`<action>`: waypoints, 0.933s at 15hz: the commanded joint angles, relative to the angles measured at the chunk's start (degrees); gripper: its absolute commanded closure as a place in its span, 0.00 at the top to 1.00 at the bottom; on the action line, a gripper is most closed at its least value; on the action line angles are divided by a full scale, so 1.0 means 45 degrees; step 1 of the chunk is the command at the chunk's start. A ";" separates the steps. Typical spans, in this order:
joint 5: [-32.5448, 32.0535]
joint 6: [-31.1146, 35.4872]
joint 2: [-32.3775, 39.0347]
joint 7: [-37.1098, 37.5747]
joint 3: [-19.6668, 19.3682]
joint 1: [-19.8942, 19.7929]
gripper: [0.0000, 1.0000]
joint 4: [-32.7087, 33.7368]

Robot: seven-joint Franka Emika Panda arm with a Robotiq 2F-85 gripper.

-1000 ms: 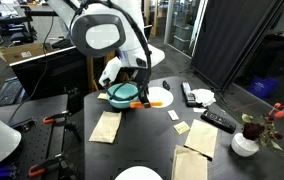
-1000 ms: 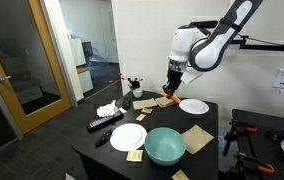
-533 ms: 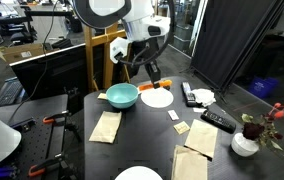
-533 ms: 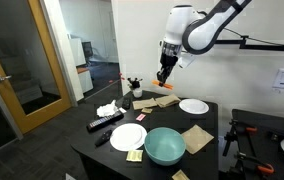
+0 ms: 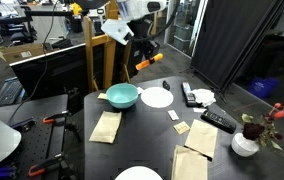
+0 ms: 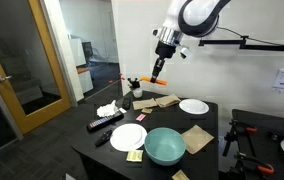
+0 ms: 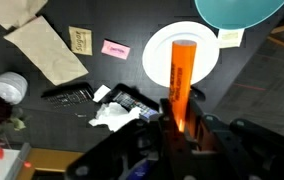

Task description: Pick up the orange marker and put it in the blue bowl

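My gripper is shut on the orange marker, which sticks out from between the fingers. In both exterior views the arm holds the marker high above the black table. The blue bowl stands on the table, well below the gripper; in the wrist view its rim shows at the top right edge.
White plates, brown paper napkins, remotes, small packets and a small vase with flowers lie on the table. A wooden frame stands behind the table.
The gripper has risen from above the table near the bowl to higher above it, carrying the orange marker up with it.
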 commanded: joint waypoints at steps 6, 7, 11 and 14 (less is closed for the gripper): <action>0.4564 -0.2642 -0.2305 -0.6640 -0.0429 0.1601 0.05 -0.0965; 0.4752 -0.2970 -0.2520 -0.7036 -0.0466 0.1715 0.05 -0.1120; 0.4624 -0.3902 -0.3173 -0.7510 -0.0466 0.1900 0.05 -0.1711; 0.4449 -0.3460 -0.3390 -0.7260 -0.0289 0.2085 0.05 -0.2337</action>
